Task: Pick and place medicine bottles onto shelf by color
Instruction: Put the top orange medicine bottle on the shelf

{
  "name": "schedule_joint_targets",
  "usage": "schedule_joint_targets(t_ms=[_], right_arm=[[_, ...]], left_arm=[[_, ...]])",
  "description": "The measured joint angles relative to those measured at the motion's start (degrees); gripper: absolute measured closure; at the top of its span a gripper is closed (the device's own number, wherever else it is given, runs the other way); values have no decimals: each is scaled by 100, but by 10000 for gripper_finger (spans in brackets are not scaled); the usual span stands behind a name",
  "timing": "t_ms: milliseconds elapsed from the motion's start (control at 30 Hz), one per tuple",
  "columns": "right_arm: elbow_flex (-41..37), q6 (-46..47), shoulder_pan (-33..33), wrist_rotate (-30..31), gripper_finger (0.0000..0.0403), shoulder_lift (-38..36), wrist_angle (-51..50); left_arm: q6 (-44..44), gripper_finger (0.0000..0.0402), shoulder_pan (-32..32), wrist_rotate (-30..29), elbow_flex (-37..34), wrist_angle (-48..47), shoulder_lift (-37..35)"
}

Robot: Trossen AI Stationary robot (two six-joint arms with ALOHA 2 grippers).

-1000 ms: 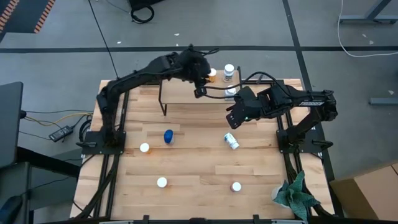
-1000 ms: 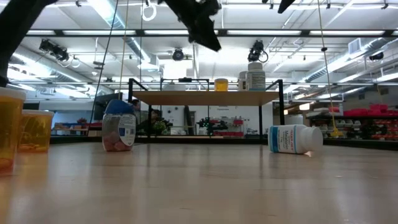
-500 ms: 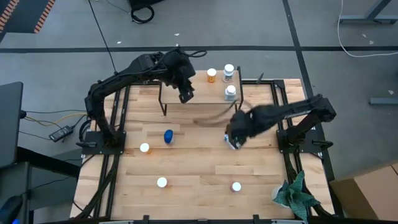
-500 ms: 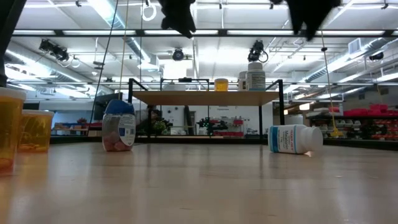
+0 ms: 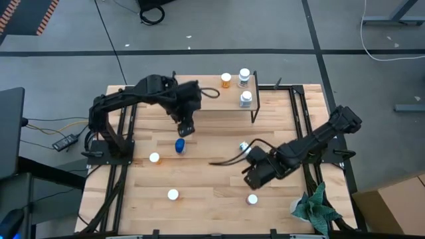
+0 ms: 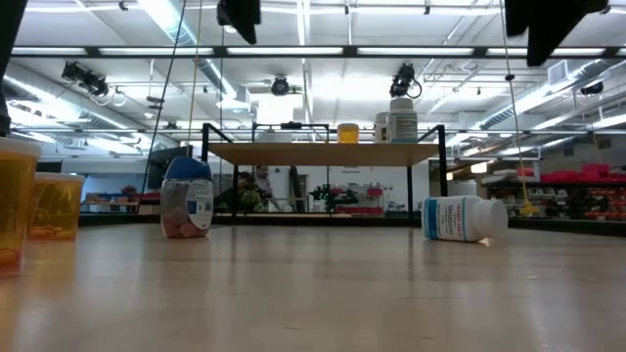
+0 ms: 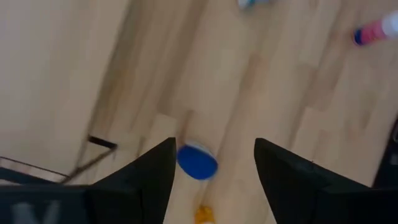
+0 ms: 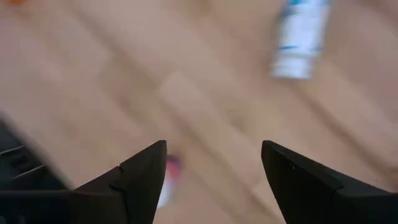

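Observation:
My left gripper [image 5: 186, 127] hangs open over the table, just in front of the shelf [image 5: 206, 101]. A blue-topped bottle [image 7: 197, 162] stands below and between its fingers, also seen in the high view [image 5: 180, 145]. My right gripper [image 5: 253, 178] is open above the near right part of the table. It is past a white bottle [image 8: 298, 36] lying on its side, and a pink, white-capped bottle [image 8: 168, 177] shows by one finger. An orange bottle [image 5: 226, 80] and two white bottles [image 5: 246, 98] stand on the shelf.
Two white-capped bottles [image 5: 154, 158] [image 5: 172, 194] stand at the near left, and another [image 5: 252, 198] at the near right. Orange bottles [image 6: 20, 200] loom close in the low view. A green plant stands at the table's near right corner.
My left gripper has drawn back from the orange bottle on the shelf, going toward the table's left and near edge until it is above the blue-topped bottle. My right gripper has swung from beside the shelf's right end down and toward the near edge, past the lying white bottle.

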Motion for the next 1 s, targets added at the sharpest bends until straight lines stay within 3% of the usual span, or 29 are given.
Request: schedule_joint_targets(t_ms=[100,300,567,700,867,1000], right_arm=[[0,199,198,-84,132,0,433],[0,1692,547,-1108,132,0,512],[7,3686,759,-944,132,30,997],[4,4152,722,-858,132,42,979],[7,4629,720,-477,132,44,1010],[7,4972,671,-274,132,44,1046]], left_arm=[[-22,171,-236,2,0,-60,0],[750,168,-489,129,0,-208,1],[1314,167,-772,1120,-287,-339,-264],[1348,166,-941,1132,-1284,-299,-865],[998,165,-922,662,-3035,288,-1768],[44,168,-995,1052,-4099,826,-2353]])
